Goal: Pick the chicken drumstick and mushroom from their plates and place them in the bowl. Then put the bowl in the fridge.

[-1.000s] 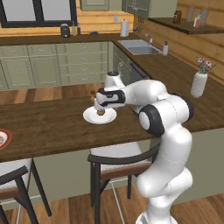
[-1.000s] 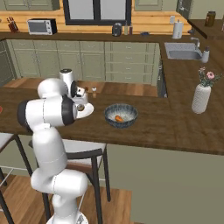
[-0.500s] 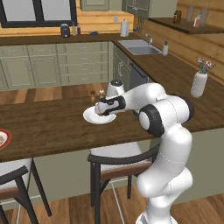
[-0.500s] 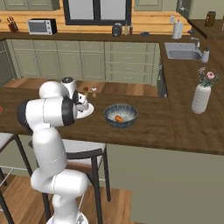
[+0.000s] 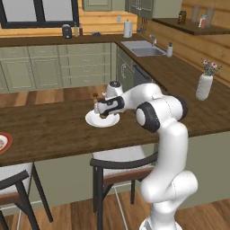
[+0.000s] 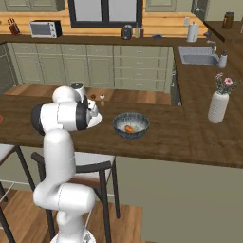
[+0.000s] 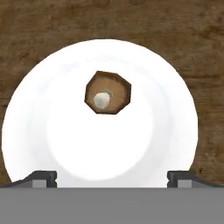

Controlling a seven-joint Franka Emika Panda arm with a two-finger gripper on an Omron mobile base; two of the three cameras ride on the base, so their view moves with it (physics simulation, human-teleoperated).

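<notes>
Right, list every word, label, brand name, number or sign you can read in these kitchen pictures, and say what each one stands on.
No readable text anywhere in these pictures.
The grey microwave on the back counter: any panel markings are too small and blurred to read.
The round plain white plate, the small brown mushroom on it, and the dark blue-grey speckled bowl: no lettering.
The white vase of pink flowers and the dark kettle: no label visible.

No readable text, labels, brands, numbers or signs anywhere, none on the microwave (image 6: pixel 45 29), the plate (image 7: pixel 52 144), the bowl (image 6: pixel 131 125), the vase (image 6: pixel 218 107) or the cabinets (image 6: pixel 99 64)
</notes>
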